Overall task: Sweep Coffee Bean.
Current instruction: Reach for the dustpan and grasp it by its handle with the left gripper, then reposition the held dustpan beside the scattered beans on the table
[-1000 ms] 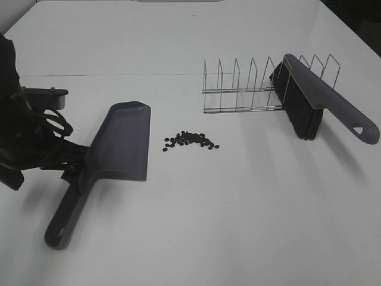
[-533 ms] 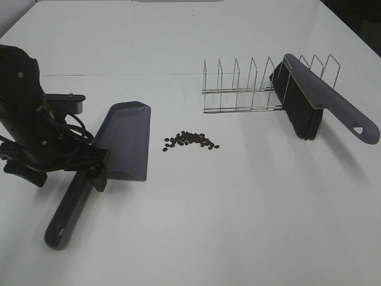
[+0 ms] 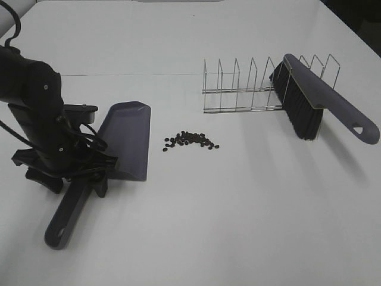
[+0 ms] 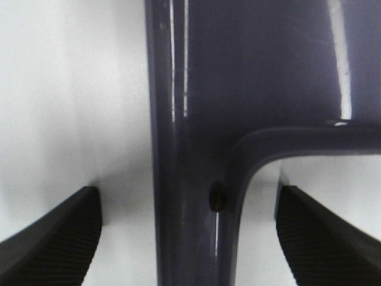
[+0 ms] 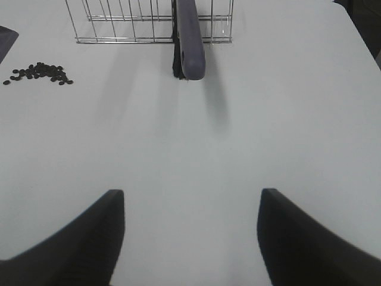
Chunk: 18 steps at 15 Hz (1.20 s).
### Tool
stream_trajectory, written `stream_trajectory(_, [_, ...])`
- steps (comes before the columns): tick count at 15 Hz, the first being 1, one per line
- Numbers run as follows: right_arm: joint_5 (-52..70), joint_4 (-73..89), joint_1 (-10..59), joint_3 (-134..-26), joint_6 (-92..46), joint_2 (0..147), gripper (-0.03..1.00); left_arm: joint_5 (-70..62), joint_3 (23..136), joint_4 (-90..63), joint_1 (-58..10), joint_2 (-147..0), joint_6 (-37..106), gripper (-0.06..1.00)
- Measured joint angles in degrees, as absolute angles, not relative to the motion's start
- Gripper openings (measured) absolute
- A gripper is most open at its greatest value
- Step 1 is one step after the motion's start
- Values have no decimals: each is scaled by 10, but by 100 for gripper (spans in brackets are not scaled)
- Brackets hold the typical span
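Rack [image 3: 237, 92]: brush [image 3: 324, 101] propped in it | beans [image 3: 191, 140]: on table [image 3: 238, 208] beside dustpan [image 3: 122, 143]

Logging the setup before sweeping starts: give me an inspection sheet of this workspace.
Surface: white table.
Job's things: beans piled between dustpan and rack; dustpan flat on the table; brush resting in the rack.
Clutter: the wire rack only.
Hands: left hand open, astride the dustpan handle, pads not touching; right hand open, empty, over bare table.
Cables: black cables looped on left arm, beside the dustpan.
Surroundings: nothing seen.
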<state>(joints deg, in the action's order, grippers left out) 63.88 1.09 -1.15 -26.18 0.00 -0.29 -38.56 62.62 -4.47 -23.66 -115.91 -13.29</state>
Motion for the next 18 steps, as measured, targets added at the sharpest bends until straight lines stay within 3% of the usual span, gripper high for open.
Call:
stream_trajectory(3, [639, 11, -11, -262, 0, -3, 56, -386, 635, -43, -237, -1165, -133, 59])
stream_trajectory(6, [639, 11, -11, -262, 0, -3, 56, -381, 635, -43, -237, -1165, -132, 31])
stream_trajectory(18, [639, 11, -11, -262, 0, -3, 56, -380, 635, -24, -237, -1165, -108, 31])
